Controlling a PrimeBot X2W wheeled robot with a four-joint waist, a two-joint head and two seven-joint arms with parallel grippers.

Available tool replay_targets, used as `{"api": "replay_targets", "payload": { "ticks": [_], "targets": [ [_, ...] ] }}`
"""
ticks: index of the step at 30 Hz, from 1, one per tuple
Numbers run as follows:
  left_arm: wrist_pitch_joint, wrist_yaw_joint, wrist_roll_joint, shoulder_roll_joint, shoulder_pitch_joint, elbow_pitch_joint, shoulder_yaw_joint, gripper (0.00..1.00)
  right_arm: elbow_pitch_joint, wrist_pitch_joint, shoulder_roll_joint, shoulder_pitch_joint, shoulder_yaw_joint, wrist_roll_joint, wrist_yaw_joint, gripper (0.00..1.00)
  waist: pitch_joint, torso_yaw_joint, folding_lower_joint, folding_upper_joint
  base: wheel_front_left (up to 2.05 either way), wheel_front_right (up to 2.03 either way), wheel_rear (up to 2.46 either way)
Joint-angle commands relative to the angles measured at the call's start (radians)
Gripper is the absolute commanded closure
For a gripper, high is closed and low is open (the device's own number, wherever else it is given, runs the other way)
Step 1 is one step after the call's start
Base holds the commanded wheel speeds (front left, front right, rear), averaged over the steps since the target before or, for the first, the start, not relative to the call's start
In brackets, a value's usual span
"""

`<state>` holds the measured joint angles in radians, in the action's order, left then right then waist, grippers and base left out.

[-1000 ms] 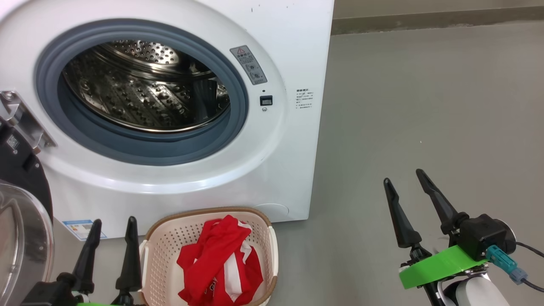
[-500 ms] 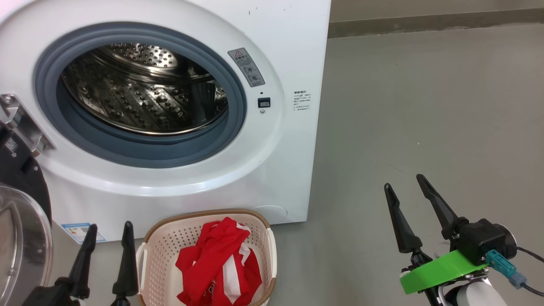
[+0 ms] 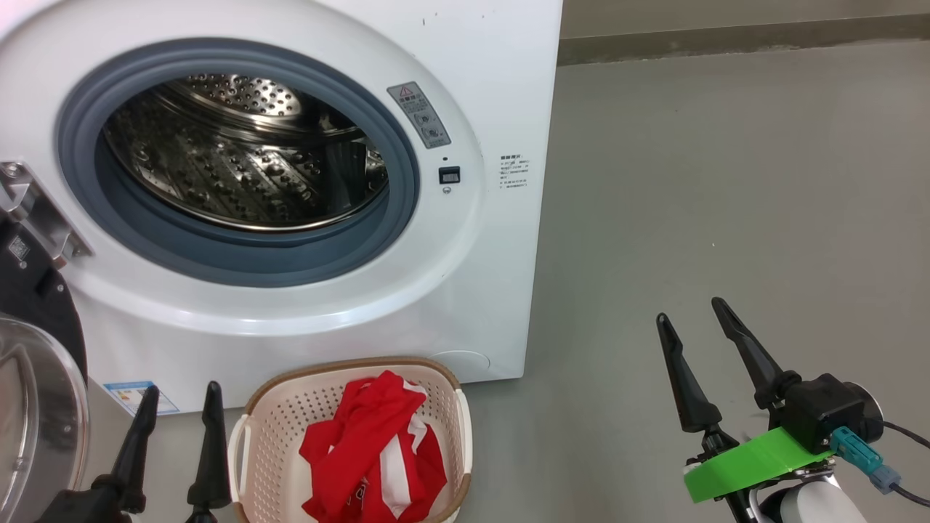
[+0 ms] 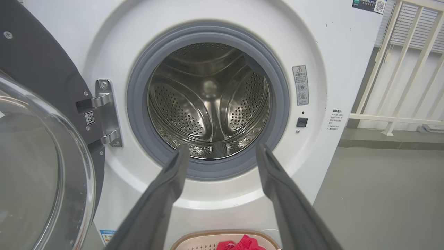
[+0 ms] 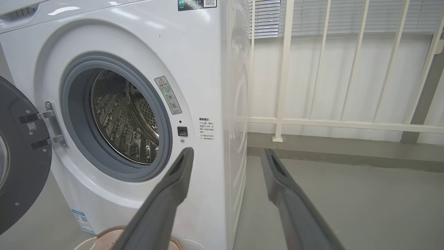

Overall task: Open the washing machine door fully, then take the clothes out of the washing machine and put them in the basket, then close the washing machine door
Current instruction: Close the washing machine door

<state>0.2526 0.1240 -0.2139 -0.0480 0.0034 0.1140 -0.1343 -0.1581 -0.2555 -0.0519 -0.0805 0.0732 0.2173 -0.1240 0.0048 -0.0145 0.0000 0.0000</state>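
The washing machine (image 3: 465,87) stands with its door (image 3: 36,407) swung wide to the left, the glass bowl facing out. Its steel drum (image 3: 240,160) shows no clothes inside. The cream basket (image 3: 280,418) sits on the floor in front of the machine with the red and white clothes (image 3: 378,450) lying in it. My left gripper (image 3: 182,390) is open just left of the basket, holding nothing. In the left wrist view the left gripper (image 4: 222,147) points at the drum (image 4: 208,100). My right gripper (image 3: 689,311) is open over the bare floor to the right.
Grey floor (image 3: 726,181) stretches to the right of the machine. A white railing (image 5: 347,121) stands behind it against the wall. The door's metal hinge (image 4: 105,111) juts out at the opening's left edge, and the open door (image 4: 38,166) takes up the space on the left.
The head view has shifted slightly. My left gripper has drawn back a little toward the lower edge, still open. The clothes and basket have stayed in place.
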Motion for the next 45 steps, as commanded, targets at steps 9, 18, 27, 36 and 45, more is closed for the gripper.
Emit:
{"api": "replay_targets", "payload": {
  "ticks": [9, 18, 27, 36, 45],
  "targets": [
    [0.009, 0.004, 0.016, -0.005, -0.019, -0.016, -0.044, 0.00, 0.031, -0.006, 0.002, -0.013, 0.021, -0.006, -0.007, 0.00, 0.001, 0.002, 0.0000, 0.0000, -1.24, 1.24, 0.00],
    [0.009, 0.005, 0.024, -0.004, -0.017, -0.033, -0.047, 0.00, 0.034, -0.006, 0.002, -0.013, 0.025, 0.001, -0.007, 0.00, 0.002, 0.008, 0.0000, 0.0000, -1.75, 1.75, 0.00],
    [0.009, 0.004, 0.038, -0.003, -0.013, -0.038, -0.047, 0.00, 0.032, -0.006, 0.002, -0.014, 0.027, 0.003, -0.007, 0.00, 0.000, 0.015, 0.0000, 0.0000, -0.64, 0.64, 0.00],
    [0.009, -0.006, 0.048, -0.003, -0.011, -0.025, -0.042, 0.00, 0.028, -0.006, 0.002, -0.010, 0.030, 0.004, -0.007, 0.00, -0.006, 0.026, 0.0000, 0.0000, -0.01, 0.01, 0.00],
    [0.009, -0.031, 0.033, -0.002, -0.015, -0.033, -0.036, 0.00, 0.025, -0.006, 0.002, 0.003, 0.038, 0.018, -0.007, 0.00, -0.014, 0.080, 0.0000, 0.0000, 0.00, 0.00, 0.00]
  ]
}}
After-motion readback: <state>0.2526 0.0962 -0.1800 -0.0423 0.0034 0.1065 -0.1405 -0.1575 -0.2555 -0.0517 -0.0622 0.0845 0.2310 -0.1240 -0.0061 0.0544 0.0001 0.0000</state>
